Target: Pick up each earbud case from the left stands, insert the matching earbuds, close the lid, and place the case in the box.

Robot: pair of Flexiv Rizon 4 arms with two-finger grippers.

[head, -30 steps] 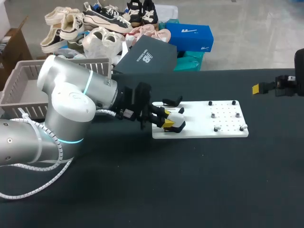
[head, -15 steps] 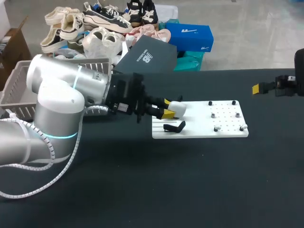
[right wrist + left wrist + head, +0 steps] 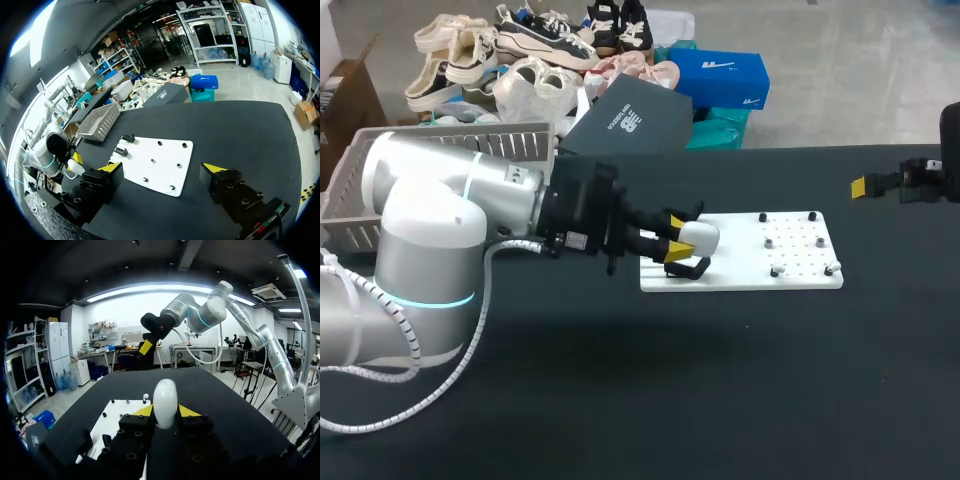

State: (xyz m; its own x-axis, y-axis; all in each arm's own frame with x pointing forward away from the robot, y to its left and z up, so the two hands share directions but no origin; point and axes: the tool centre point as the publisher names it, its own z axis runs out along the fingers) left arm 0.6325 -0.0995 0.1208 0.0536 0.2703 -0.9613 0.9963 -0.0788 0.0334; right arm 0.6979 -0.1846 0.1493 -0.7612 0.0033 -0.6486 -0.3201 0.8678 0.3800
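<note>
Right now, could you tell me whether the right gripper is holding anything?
No, the right gripper stands open, with nothing held between its fingers.

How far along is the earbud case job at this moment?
Done: one white earbud case is off the black stands, gripped in the left pincer above the white board. In hand: only that case; the right pincer is open and empty, off to the right. Left: inserting the earbuds, closing the lid, boxing it. No other case shows on the stands.
</note>
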